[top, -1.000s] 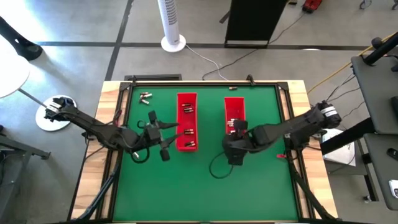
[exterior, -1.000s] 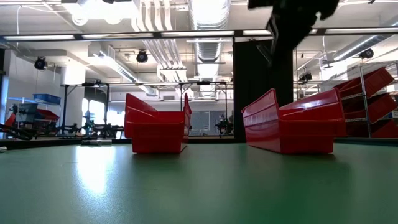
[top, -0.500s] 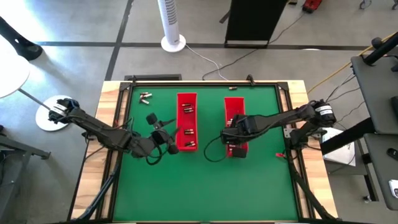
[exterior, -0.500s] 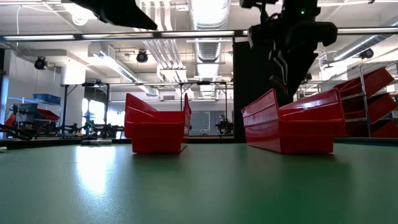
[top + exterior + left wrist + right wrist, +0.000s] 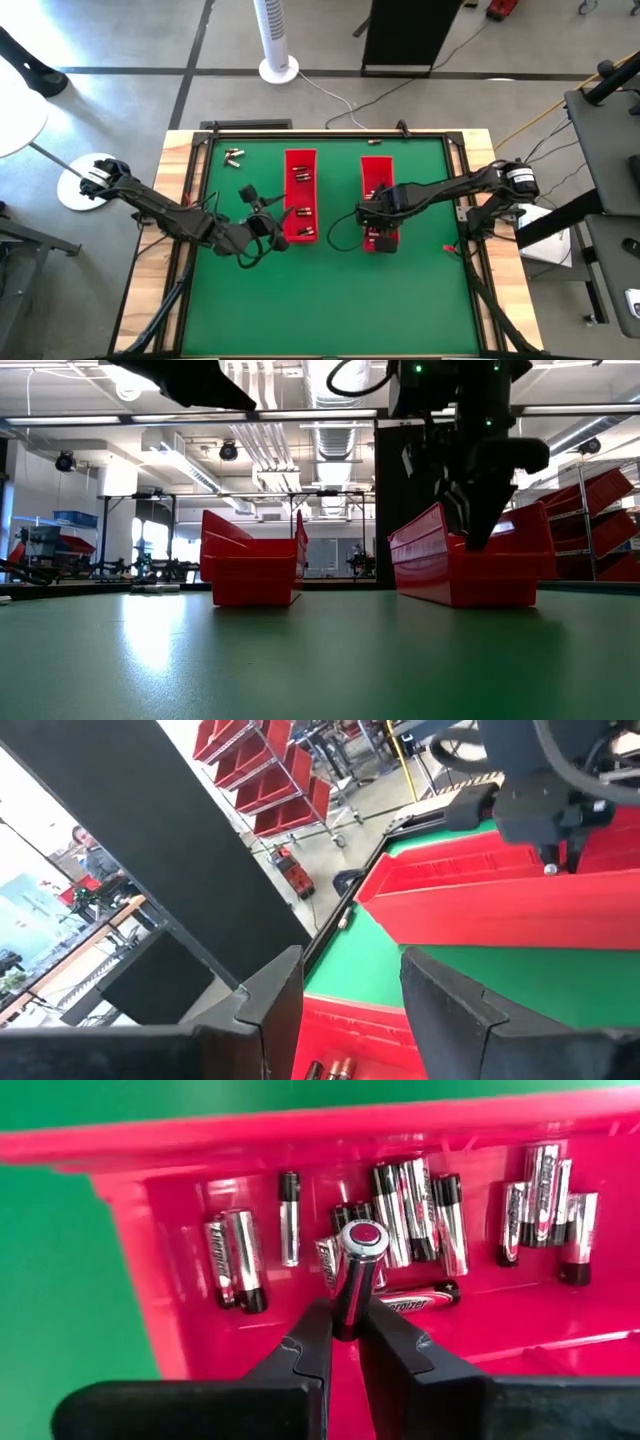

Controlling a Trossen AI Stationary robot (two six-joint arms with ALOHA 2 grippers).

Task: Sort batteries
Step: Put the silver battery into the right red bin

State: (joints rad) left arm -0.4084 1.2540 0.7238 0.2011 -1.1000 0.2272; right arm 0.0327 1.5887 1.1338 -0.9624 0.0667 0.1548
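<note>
Two long red trays lie on the green mat: the left tray (image 5: 300,165) and the right tray (image 5: 376,172), both holding batteries. My right gripper (image 5: 377,233) hangs over the right tray's near end (image 5: 200,1155), pointing down, shut on one silvery battery (image 5: 356,1275). Several batteries (image 5: 410,1200) lie on that tray's floor below it. My left gripper (image 5: 270,228) stands open beside the left tray's near end, nothing between its fingers (image 5: 275,1005). Loose batteries (image 5: 233,155) lie on the mat at the far left. My right gripper pinches the battery's sides (image 5: 347,1312) between its two fingertips. The fingers come from above, pointing down, and run along the battery. It stands upright with its top end (image 5: 363,1236) facing the wrist camera, lifted clear above the batteries in the tray.
The right gripper (image 5: 478,510) sits low between the right tray's walls (image 5: 500,565); the left tray (image 5: 250,565) stands apart from it. Bare green mat (image 5: 330,300) stretches across the near half of the table. Wooden edges (image 5: 185,150) frame the mat.
My right gripper has come down over the right tray's near end, still shut on the battery, until it sits between the tray's walls. My left gripper has rolled and sunk a little beside the left tray, staying open.
</note>
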